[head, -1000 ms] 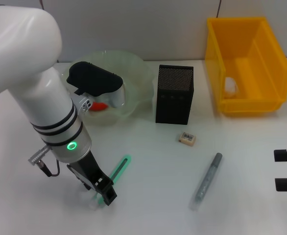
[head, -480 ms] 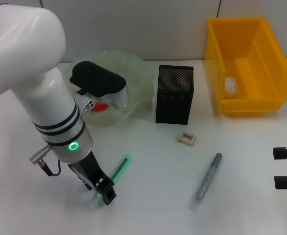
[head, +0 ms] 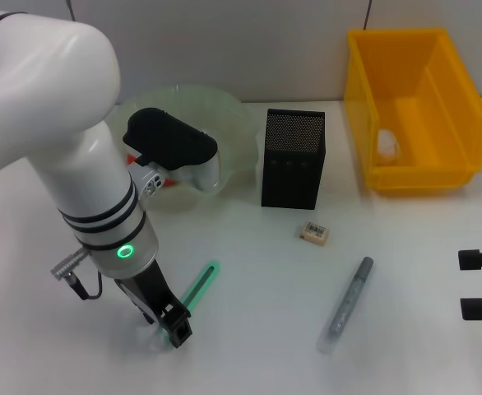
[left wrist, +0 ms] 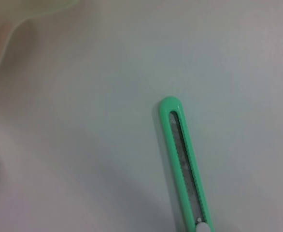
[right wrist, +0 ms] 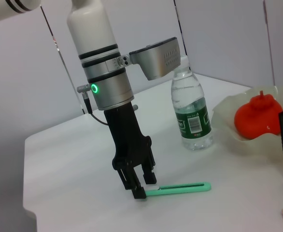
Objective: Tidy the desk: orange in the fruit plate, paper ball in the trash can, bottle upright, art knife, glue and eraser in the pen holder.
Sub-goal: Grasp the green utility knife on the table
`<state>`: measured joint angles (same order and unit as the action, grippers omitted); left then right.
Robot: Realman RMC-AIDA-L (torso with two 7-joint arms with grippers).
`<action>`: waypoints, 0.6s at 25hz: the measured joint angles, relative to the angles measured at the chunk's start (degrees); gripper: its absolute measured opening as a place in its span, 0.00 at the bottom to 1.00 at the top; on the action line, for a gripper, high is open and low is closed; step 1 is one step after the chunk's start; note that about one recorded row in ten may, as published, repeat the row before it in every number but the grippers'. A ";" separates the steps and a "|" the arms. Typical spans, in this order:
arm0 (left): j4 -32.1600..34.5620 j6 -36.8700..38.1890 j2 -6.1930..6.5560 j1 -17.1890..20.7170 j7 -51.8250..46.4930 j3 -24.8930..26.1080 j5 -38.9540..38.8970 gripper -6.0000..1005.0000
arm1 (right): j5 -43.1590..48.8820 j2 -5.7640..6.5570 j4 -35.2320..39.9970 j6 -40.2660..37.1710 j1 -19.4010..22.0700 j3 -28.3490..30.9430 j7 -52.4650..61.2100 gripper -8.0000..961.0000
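Observation:
The green art knife (head: 200,285) (left wrist: 185,164) (right wrist: 179,189) lies flat on the table. My left gripper (head: 175,329) (right wrist: 140,186) stands low over its near end, open, with a finger on either side. The bottle (right wrist: 192,116) stands upright behind it, hidden by my arm in the head view. The orange (right wrist: 257,113) (head: 169,177) sits in the fruit plate (head: 229,123) (right wrist: 227,115). The paper ball (head: 386,144) lies in the yellow trash can (head: 414,177). The eraser (head: 314,233) and the grey glue stick (head: 346,304) lie in front of the pen holder (head: 293,156). My right gripper (head: 481,284) is parked open at the right edge.
My left arm's white bulk covers the table's left part in the head view. The fruit plate's rim (left wrist: 6,29) shows in the top left corner of the left wrist view. White tabletop lies between the knife, the eraser and the glue stick.
My left arm has shifted slightly to the right and its gripper has sunk a little at the knife's near end. The knife and the right gripper have not moved.

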<state>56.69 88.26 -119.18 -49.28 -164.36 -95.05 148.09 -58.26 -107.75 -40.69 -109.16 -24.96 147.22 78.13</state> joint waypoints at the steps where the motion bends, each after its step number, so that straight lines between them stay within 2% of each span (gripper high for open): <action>1: 0.00 -0.03 0.00 0.01 -0.01 -0.14 0.00 0.54 | 0.01 0.00 0.00 0.00 0.00 0.00 0.00 0.80; 3: 0.00 -0.10 0.00 0.02 -0.04 -0.20 0.00 0.53 | 0.03 0.00 0.00 0.00 0.00 0.00 0.00 0.80; 8: -0.07 -0.16 0.00 0.07 0.01 -0.26 -0.08 0.39 | 0.07 0.00 0.00 0.00 0.00 0.00 0.00 0.80; 15: -0.09 -0.25 0.00 0.14 0.01 -0.32 -0.07 0.39 | 0.22 0.00 0.00 0.00 0.00 0.00 0.05 0.80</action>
<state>56.60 88.01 -119.18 -49.14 -164.35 -95.37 148.02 -58.03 -107.75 -40.70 -109.16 -24.96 147.21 78.19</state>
